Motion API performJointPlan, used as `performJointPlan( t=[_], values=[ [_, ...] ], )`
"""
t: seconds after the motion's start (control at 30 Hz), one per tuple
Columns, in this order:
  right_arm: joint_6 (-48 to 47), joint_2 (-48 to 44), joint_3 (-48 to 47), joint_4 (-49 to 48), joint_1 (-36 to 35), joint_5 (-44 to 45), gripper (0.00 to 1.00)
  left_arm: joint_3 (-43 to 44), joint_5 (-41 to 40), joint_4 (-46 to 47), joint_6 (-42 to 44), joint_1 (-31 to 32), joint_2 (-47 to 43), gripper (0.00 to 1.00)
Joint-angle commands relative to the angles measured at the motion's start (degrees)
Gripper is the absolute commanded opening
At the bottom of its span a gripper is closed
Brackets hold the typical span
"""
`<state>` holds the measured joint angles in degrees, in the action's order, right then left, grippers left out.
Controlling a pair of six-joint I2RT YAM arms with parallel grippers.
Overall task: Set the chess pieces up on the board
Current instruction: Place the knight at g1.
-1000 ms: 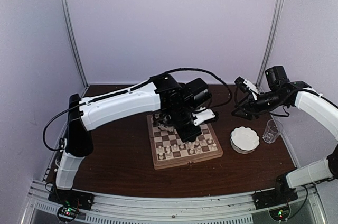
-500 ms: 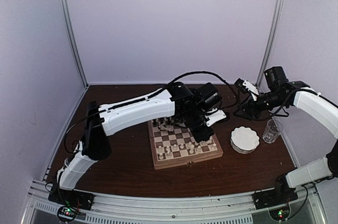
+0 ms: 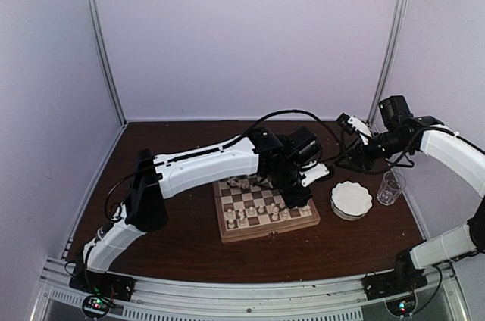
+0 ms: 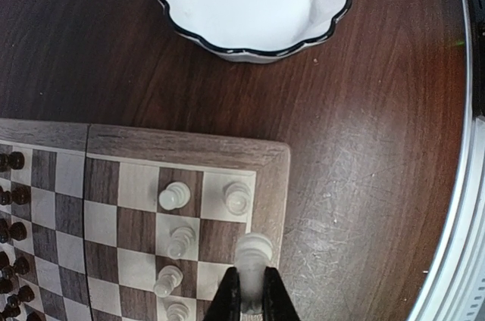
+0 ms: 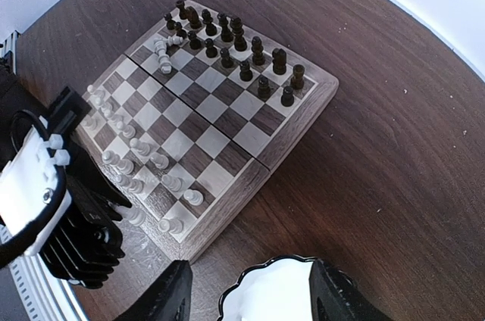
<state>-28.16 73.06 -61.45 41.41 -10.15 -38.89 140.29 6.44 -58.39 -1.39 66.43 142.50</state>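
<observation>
Board (image 4: 189,151) on surface beside white bowl (image 4: 250,3). Left gripper (image 4: 250,297) jaws narrow, pinching cream piece (image 4: 252,249) over edge row, next to corner piece (image 4: 237,198); contact with square unclear. Right gripper (image 5: 254,292) jaws wide, empty, above bowl.

You see board (image 5: 198,138): dark-brown and cream checks, light-brown grained border. Two piece colours for you: cream pieces (image 4: 173,196), dark pieces (image 5: 245,71) near black. Bowl (image 4: 250,42) white, thin dark rim line. Table (image 4: 364,147) dark reddish-brown, fine wood grain. Left arm (image 3: 204,166) white shell, black wrist. Cup (image 3: 390,187) clear. Walls (image 3: 242,33) pale lilac.
</observation>
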Motion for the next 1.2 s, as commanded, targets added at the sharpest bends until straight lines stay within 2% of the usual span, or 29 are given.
performJointPlan(
  t=[0.0,0.6,1.17],
  values=[
    [0.16,0.42,-0.69,0.01,0.40,0.57,0.56,1.01,-0.99,1.46,0.25,0.16,1.58,0.00],
    [0.55,-0.04,-0.51,-0.39,1.09,1.04,0.56,-0.53,-3.06,-1.58,-0.59,-0.08,1.79,0.00],
    [0.82,-0.02,-0.42,-0.61,1.58,0.54,0.56,-3.24,-2.61,0.15,-1.69,-0.69,0.93,0.00]
  ],
)
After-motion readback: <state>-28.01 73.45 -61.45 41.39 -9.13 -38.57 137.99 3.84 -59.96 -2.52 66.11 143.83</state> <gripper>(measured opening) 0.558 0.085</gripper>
